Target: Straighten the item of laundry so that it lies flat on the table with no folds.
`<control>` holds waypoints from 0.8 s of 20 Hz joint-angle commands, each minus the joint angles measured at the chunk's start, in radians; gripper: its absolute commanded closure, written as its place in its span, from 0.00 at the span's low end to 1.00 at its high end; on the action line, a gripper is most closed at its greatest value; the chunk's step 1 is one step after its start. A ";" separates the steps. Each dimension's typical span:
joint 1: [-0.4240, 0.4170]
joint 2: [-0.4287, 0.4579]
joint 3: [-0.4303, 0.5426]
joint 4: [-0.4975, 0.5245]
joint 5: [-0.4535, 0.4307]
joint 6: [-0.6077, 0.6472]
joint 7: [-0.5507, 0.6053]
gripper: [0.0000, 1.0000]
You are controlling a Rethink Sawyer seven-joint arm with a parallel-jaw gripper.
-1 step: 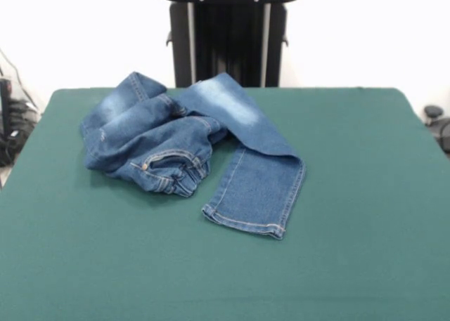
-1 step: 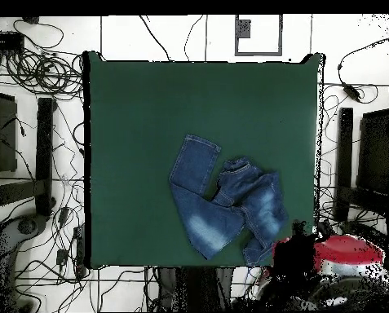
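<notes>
- One pair of jeans (image 1: 190, 149) lies crumpled on the table (image 1: 351, 230), toward its far-left part in the front view.
- One leg runs out flat to a hemmed end (pale fade near the top); the other is bunched, pocket stitching showing.
- Gripper: out of the front view and cannot be made out for certain in the overhead view, so its state cannot be told.

No readable text, labels, brands or numbers anywhere in either view.
</notes>
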State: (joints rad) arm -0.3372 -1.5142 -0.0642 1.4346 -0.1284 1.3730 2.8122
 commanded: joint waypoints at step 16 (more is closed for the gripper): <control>-0.038 0.092 0.029 0.360 -0.030 -0.182 -0.370 0.00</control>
State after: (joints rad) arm -0.3655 -1.5011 -0.0642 1.5548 -0.1294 1.2712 2.8120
